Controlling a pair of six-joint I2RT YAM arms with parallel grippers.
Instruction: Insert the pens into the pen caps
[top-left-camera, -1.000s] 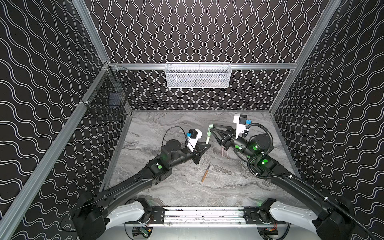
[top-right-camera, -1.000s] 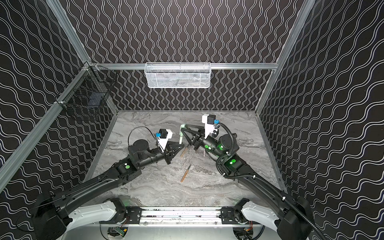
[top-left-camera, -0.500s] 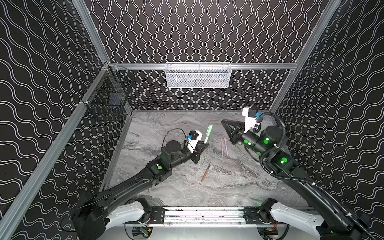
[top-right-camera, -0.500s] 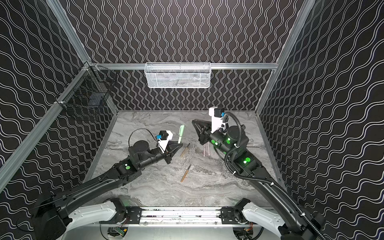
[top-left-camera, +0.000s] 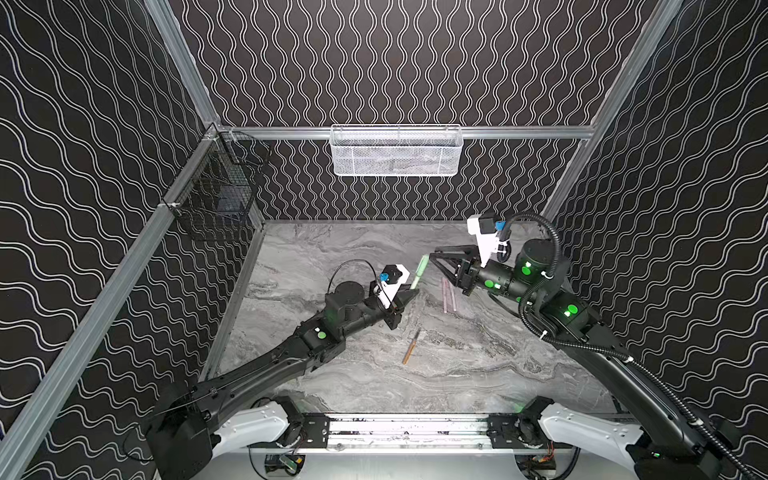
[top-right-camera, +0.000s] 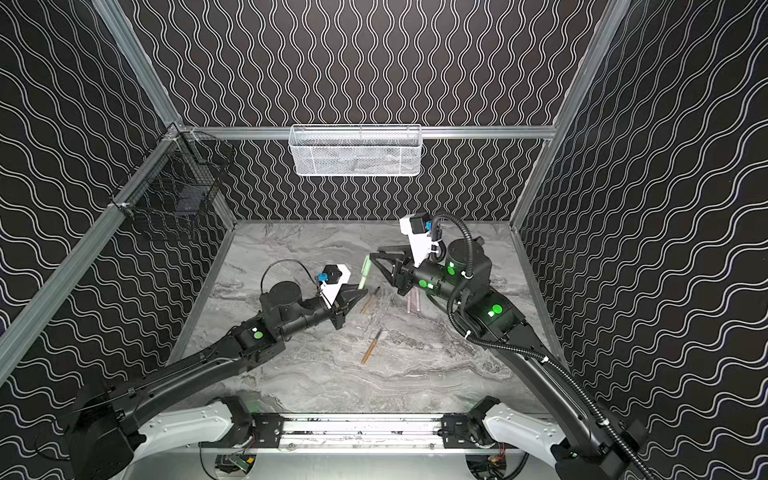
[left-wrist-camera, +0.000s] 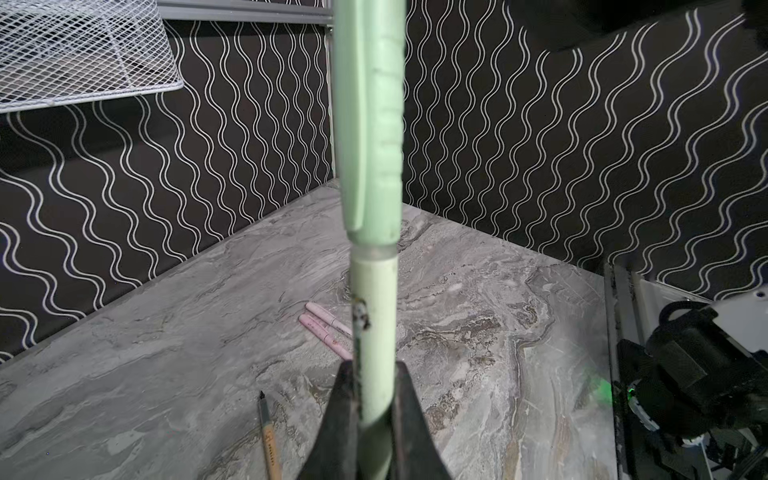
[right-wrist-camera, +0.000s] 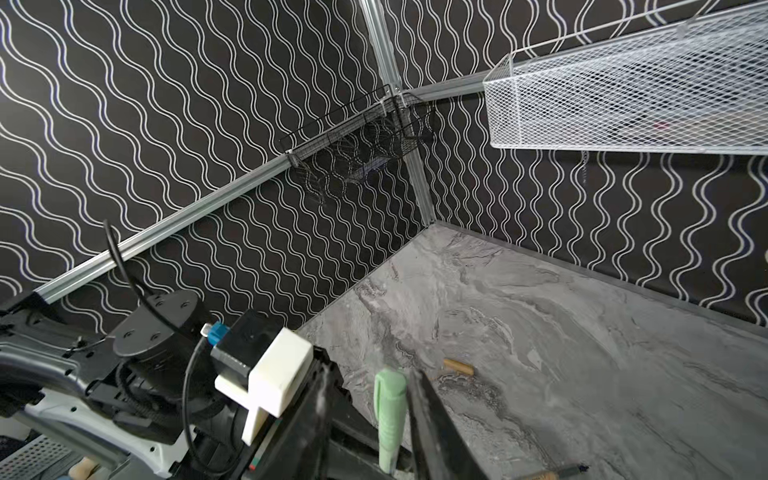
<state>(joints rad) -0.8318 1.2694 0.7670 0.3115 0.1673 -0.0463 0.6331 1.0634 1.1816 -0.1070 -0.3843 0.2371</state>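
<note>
The right gripper (top-left-camera: 434, 254) has swung back to the green pen (top-left-camera: 419, 272), jaws parted beside its fitted cap (left-wrist-camera: 370, 104). The left gripper (top-left-camera: 411, 294) clamps the pen upright. The black wire basket (top-left-camera: 195, 208) holds a small dark-blue object (top-left-camera: 227, 206). What the white basket (top-left-camera: 395, 160) holds is unclear.

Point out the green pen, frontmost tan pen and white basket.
green pen (left-wrist-camera: 377, 332), left wrist view, barrel below cap.
tan pen (top-left-camera: 410, 348), in a top view, mid-barrel.
white basket (top-left-camera: 397, 160), in a top view, front mesh.
</note>
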